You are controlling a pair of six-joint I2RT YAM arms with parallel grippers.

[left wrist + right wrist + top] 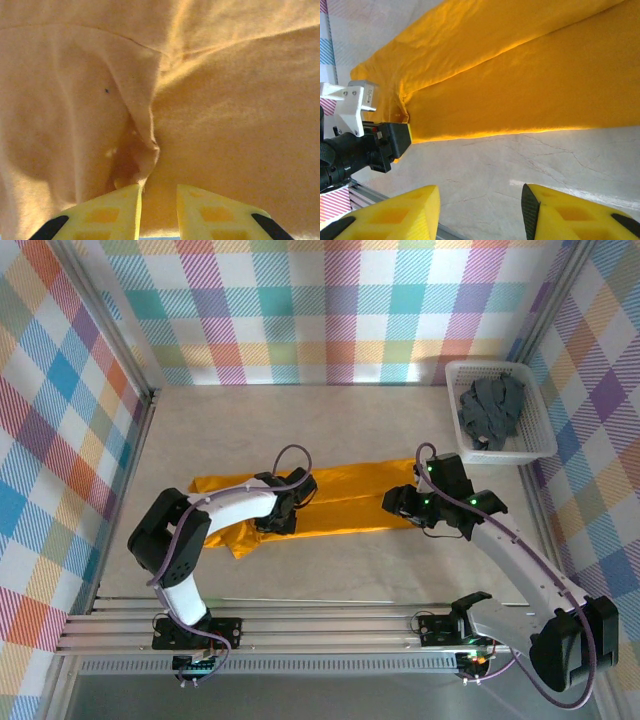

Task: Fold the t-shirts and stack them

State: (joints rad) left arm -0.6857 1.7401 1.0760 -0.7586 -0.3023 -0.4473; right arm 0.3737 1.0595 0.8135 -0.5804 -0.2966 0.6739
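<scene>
Beige counter is carrying the orange t-shirt, lying as a long folded strip between the arms. The grey t-shirt is sitting bunched in the white basket at the far right.

Looks like it's mid-fold on the orange one.

Left tool is hanging over a pucker, fingers barely apart, can't tell if it's pinching. Right tool is waiting open over bare counter beside the shirt's edge.

Next probably needs a crosswise fold.
</scene>
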